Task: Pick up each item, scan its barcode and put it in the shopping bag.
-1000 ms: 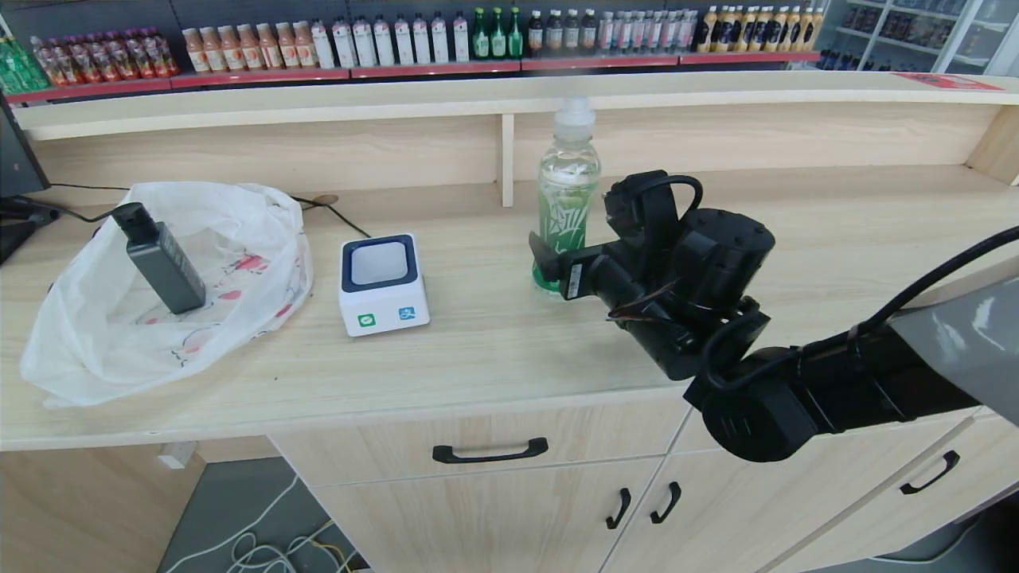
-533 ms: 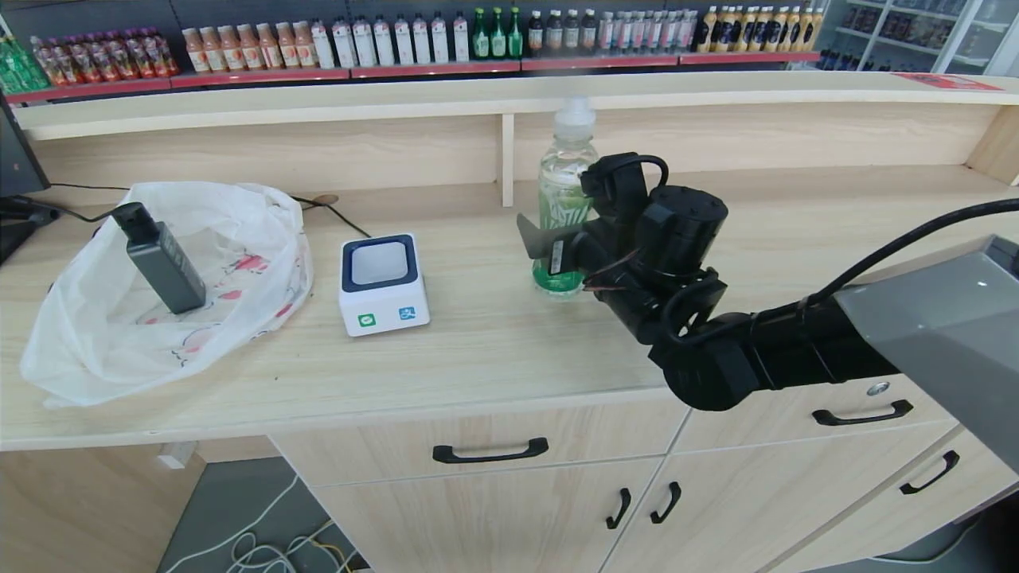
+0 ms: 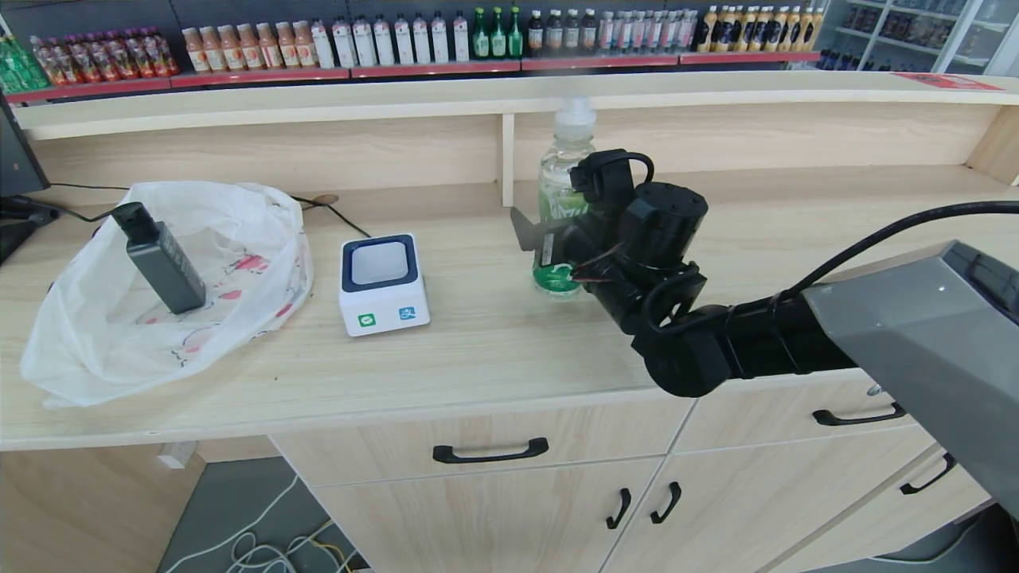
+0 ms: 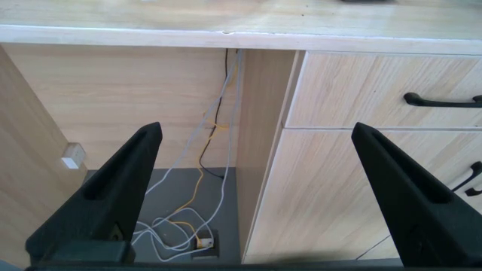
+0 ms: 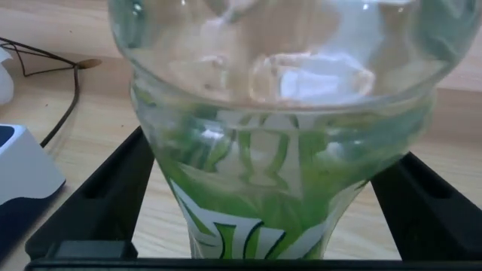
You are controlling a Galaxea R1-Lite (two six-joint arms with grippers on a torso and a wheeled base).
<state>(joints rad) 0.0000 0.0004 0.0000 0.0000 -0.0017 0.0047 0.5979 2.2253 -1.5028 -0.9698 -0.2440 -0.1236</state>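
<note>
Right gripper [image 3: 549, 239]? Spread open around the green drink bottle [image 3: 567, 171], standing upright on the counter [image 3: 493, 342] right of the scanner [image 3: 382, 282]. Left gripper [image 4: 256, 132]? Also spread, hanging low by the cabinet [image 4: 354, 90]. Already got a grey bottle [image 3: 163, 263] in the shopping bag [image 3: 255, 239].

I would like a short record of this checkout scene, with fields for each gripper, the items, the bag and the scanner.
right gripper: open, fingers on either side of the green bottle
green bottle: upright on the counter, not lifted
left gripper: open, facing the cabinet under the counter
shopping bag: open, on the counter's left part
grey item: inside the bag
scanner: between bag and bottle
</note>
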